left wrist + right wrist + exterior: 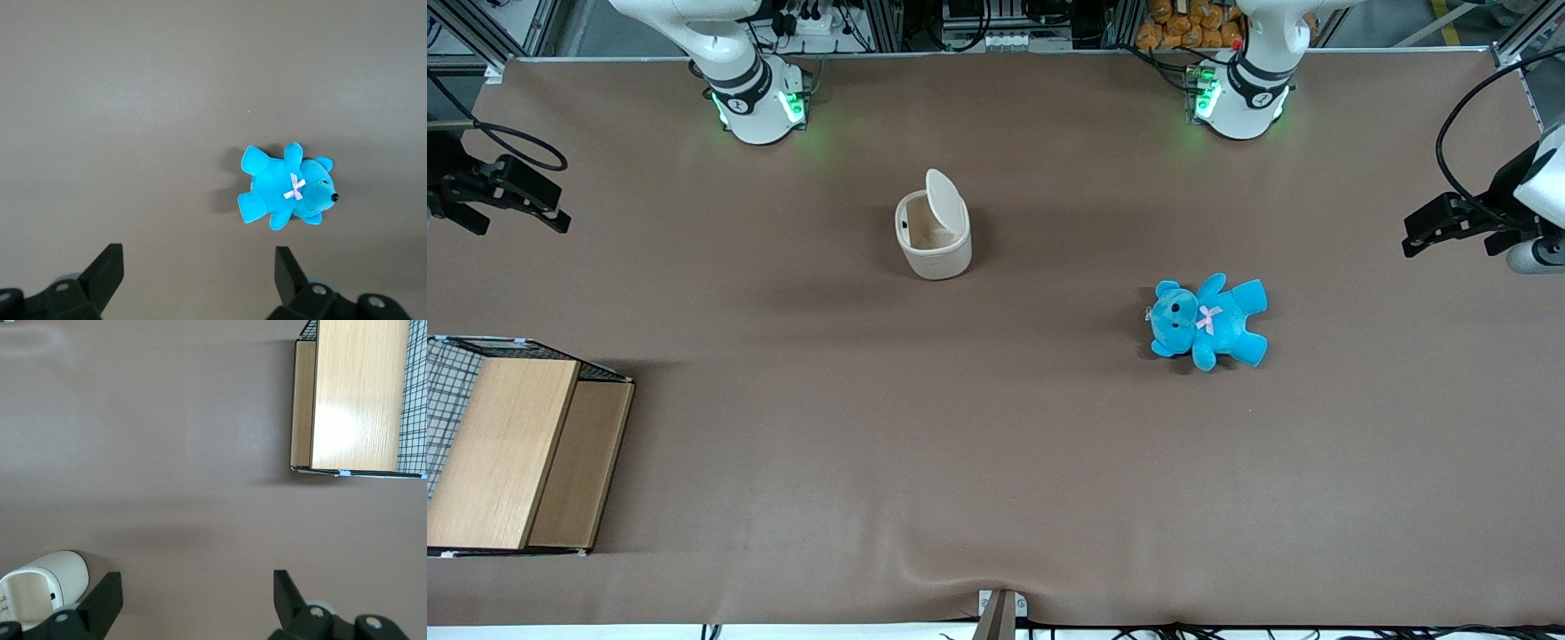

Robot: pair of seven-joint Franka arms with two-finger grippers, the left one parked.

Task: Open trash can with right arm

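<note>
Clearly my gripper (193, 603) hangs high over the brown table (996, 462), fingers (105, 597) spread wide with nothing between them, and well apart from anything it could touch; in the front view it shows as the dark claw (503, 191) at the working arm's end of the table, near that edge. From up here my wrist camera looks straight down, which I take as a parked, surveying pose, not a reaching one. The trash can (933, 233) stands upright about midway along the table, nearer my arm's base (758, 102) than the front edge, and its lid (945, 203) is tipped up on its hinge so the cream interior lies exposed; the wrist view catches that open mouth (30, 600) too. Judging by that, the opening looks done, and my height suits a hand that has let go. Farther out, the blue teddy (1209, 322) lies flat toward the parked arm's end, clear of the bin, and the wooden box with wire mesh (511, 449) sits at the table's front corner on my end, out of any path to the lid.
</note>
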